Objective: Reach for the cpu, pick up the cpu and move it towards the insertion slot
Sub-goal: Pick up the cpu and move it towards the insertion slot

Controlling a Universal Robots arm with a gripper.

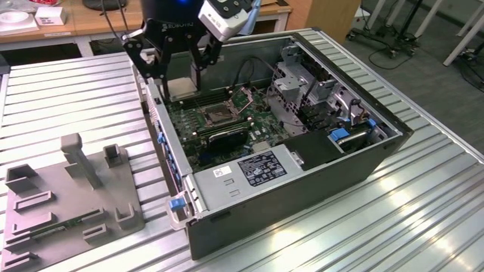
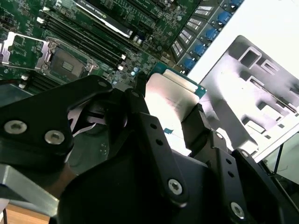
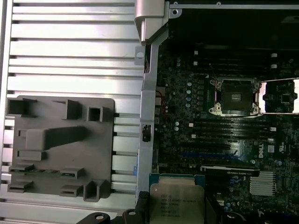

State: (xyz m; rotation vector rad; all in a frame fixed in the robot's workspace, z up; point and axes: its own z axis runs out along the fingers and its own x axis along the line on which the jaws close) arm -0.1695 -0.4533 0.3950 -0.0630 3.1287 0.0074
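Gripper (image 1: 181, 76) is clamping the cpu (image 1: 181, 88) by its edges, fingers narrowed to chip width, leaving the face clear. Chip is hanging at upper centre of the exterior view, above the case wall (image 1: 162, 136). Insertion slot (image 1: 217, 116), frame open, is lying right of it.

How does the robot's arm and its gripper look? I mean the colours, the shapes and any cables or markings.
The gripper is matte black, built from flat, rounded linkage bars joined with silver screws, clearest in the second wrist view. Above it sits a black cylindrical wrist with small pale lettering and a blue glow at its top edge. A white and grey camera box is mounted beside the wrist, with a thin cable leading away from it.
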